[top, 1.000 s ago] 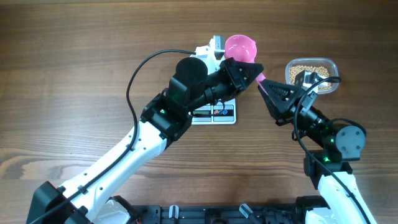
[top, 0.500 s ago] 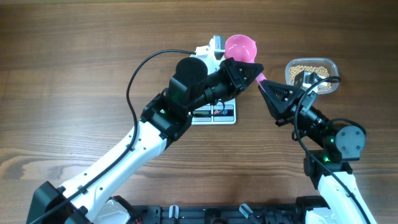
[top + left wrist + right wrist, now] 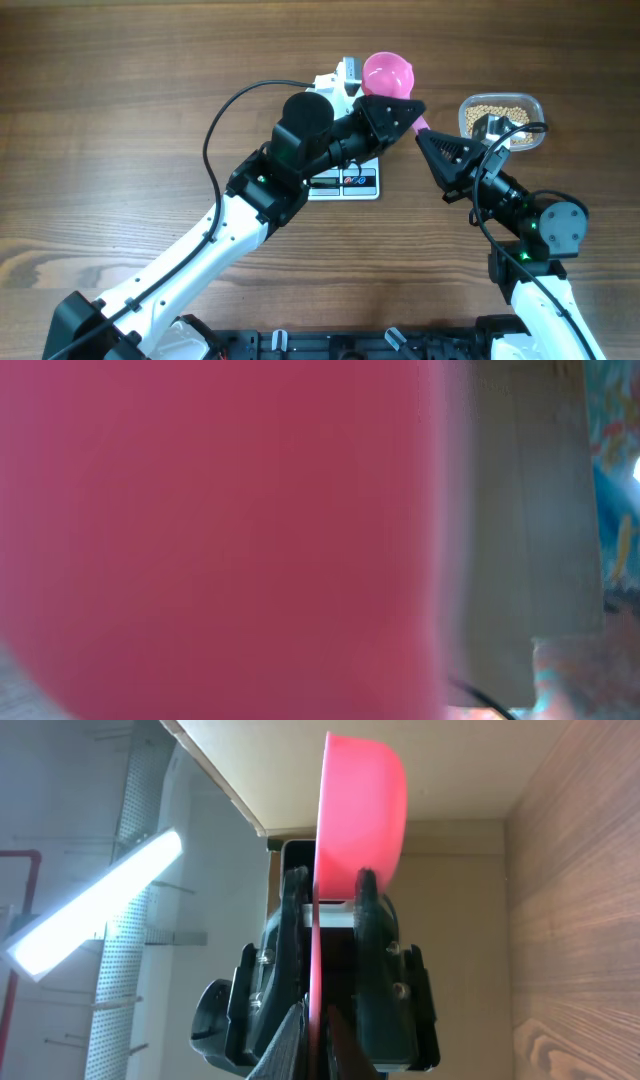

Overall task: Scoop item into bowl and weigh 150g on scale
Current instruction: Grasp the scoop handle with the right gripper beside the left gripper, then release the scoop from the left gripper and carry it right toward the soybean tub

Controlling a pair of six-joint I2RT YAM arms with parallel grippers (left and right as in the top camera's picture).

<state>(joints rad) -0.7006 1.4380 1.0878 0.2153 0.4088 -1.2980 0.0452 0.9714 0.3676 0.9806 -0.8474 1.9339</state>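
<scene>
I'm watching the pink scoop (image 3: 387,75) hanging between both claws at top centre of the overhead frame, its cup to the upper left and its handle running down-right. My right gripper (image 3: 318,1038) is pinching the handle's end tight. The left gripper (image 3: 330,898) is standing slightly wide around the handle, with a gap showing on one side. The beans (image 3: 492,104) are lying in the clear tub (image 3: 536,104) just right of the right claw, so I'm judging that arm the nearer. The scale (image 3: 358,183) is peeking out under the left arm; the bowl I cannot make out.

Pink scoop (image 3: 220,530) blurs out the left wrist view — the left arm (image 3: 300,140) hides most of the scale (image 3: 345,182).
</scene>
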